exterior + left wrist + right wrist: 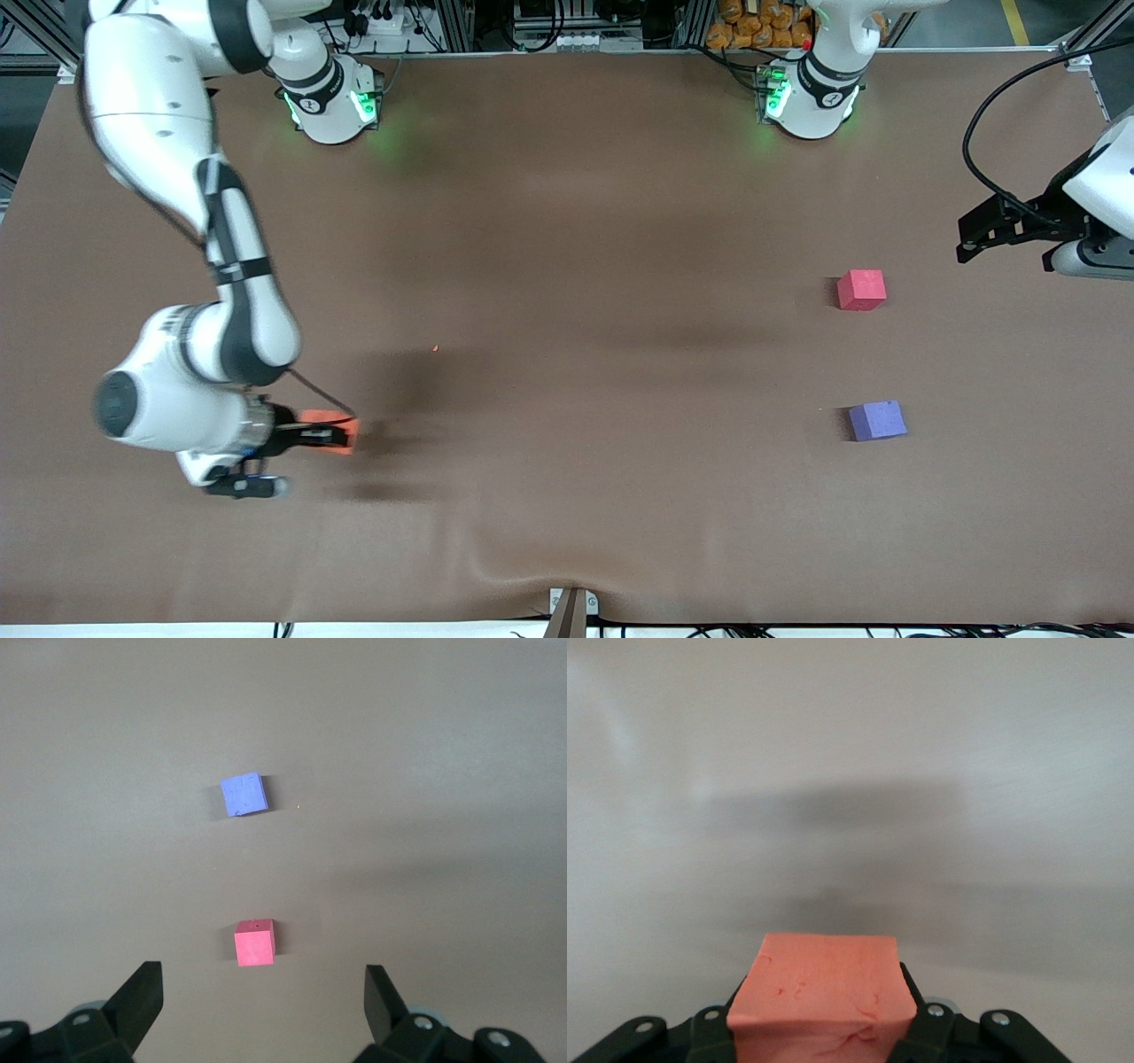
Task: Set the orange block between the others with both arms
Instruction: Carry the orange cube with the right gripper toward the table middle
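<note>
Your right gripper (341, 434) fingers pinch orange block (821, 997): matte cube, creased face, over desk (567, 354). Left gripper (970, 239) fingers spread, waiting.

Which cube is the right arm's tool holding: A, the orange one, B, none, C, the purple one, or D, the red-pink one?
A: the right tool is shut on the orange block, while the red-pink cube and purple cube sit untouched on the table.
</note>
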Motion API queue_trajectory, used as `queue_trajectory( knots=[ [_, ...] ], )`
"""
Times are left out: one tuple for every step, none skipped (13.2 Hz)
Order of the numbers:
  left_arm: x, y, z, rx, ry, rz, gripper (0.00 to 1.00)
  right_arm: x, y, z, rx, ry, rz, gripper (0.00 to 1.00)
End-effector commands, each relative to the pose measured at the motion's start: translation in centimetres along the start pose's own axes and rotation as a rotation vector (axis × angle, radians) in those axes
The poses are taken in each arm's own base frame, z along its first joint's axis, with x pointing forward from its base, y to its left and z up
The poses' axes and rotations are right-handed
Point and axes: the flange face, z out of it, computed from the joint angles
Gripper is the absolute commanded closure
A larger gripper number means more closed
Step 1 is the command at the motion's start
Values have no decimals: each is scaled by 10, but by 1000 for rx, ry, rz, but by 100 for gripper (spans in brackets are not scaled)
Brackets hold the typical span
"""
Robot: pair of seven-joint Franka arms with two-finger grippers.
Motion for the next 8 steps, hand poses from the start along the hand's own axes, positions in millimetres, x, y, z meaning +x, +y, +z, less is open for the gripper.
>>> queue_trajectory(
  knots=[
    [0, -2, -4, 6, 12, 17, 0, -21, -74, 19, 5, -24, 2, 52],
    [0, -2, -3, 6, 11, 17, 0, -31, -99, 27, 2, -31, -9, 52],
    [0, -2, -3, 6, 11, 17, 0, -41, -121, 33, -2, -39, -27, 53],
    [0, -2, -4, 6, 12, 17, 0, -50, -141, 39, -3, -47, -50, 52],
    [0, -2, -4, 6, 12, 17, 0, -60, -160, 44, -2, -53, -68, 53],
    [0, -2, -4, 6, 12, 17, 0, -70, -178, 50, -4, -59, -80, 52],
    [0, -2, -4, 5, 12, 17, 0, -79, -197, 54, -5, -54, -92, 52],
    [0, -2, -4, 5, 12, 17, 0, -87, -216, 58, 3, -24, -107, 53]
  ],
)
